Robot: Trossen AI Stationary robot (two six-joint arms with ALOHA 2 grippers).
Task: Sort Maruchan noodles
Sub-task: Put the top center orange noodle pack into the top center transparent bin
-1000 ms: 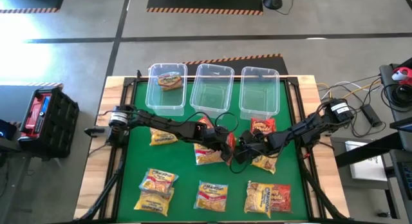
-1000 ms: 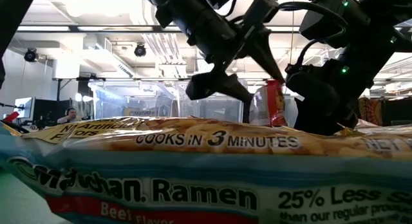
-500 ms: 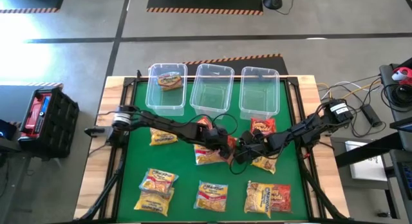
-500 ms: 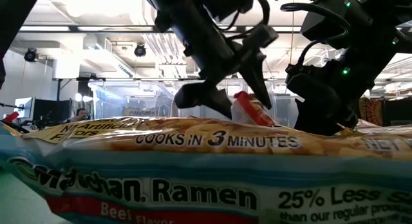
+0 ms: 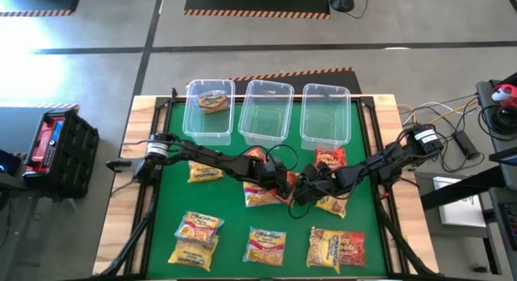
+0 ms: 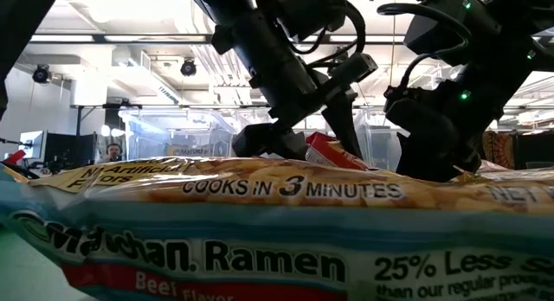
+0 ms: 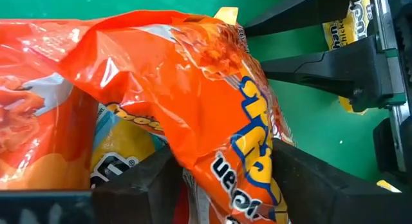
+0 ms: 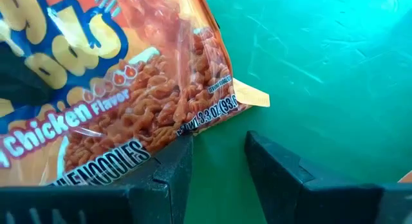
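Observation:
An orange Maruchan noodle packet (image 7: 212, 89) lies mid-table, crumpled, partly over a yellow packet (image 7: 122, 150). My left gripper (image 5: 283, 184) reaches in from the table's left and is closing on it. My right gripper (image 5: 303, 190) comes from the right. It is open at the same packet's corner (image 8: 193, 130), with bare green mat between its fingers. In the low view the packet (image 6: 333, 150) leans low between the left gripper's fingers. Other packets lie flat around: yellow (image 5: 204, 172), yellow (image 5: 260, 197), red (image 5: 329, 158), and several along the near edge. My left gripper has a raised, buckled edge of the orange packet (image 7: 222, 166) between its two fingers. It comes slanting down from the table's left. The rest of the packet sags onto the yellow packet and the mat. My right gripper has one finger (image 8: 170, 169) at the packet's corner; whether it touches, I cannot tell.
Three clear bins stand in a row at the far edge: the left one (image 5: 194, 119) holds one packet (image 5: 213, 100), beside the middle (image 5: 268, 111) and right (image 5: 325, 115) bins. A big packet (image 6: 260, 223) fills the low view's foreground. Both arms meet closely mid-table.
My left gripper has sunk toward the table and rolled a little, and its fingers have drawn closer about the orange packet. The packet stood upright beside my right gripper; it has tipped toward the table's left and now leans low.

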